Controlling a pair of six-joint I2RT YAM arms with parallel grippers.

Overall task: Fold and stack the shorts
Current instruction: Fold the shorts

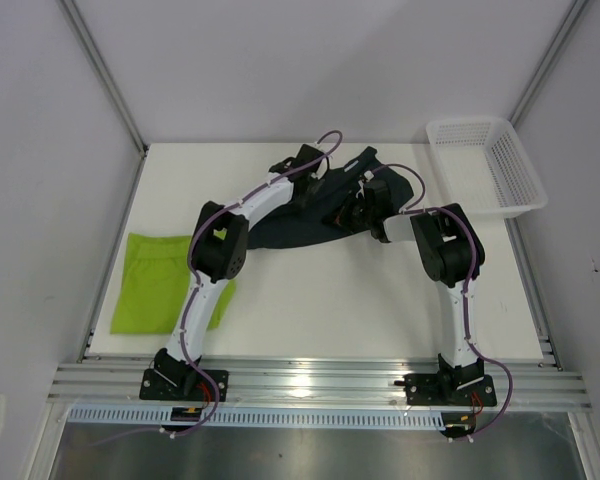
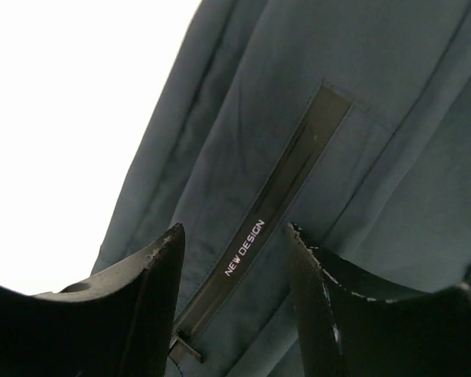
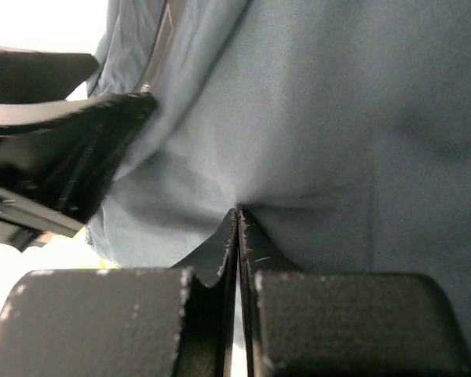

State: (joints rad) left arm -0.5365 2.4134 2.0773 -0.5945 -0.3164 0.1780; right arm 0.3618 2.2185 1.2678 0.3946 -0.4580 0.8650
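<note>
I judge the job about half done: the green shorts [image 1: 158, 280] lie flat at the left of the counter [image 1: 330, 310], seemingly folded, while the navy shorts [image 1: 280, 232] sit rumpled at the far middle, not yet folded or stacked. My left gripper [image 2: 234, 229] stands released astride their zip pocket. My right gripper [image 3: 237, 212] is clenched, apparently pinching puckered cloth.

White link shells on left arm [image 1: 198, 310] and right arm [image 1: 464, 320], black joint housings, purple cables [image 1: 329, 137] (white ties), scuffed black fingers [image 2: 141, 290]
</note>
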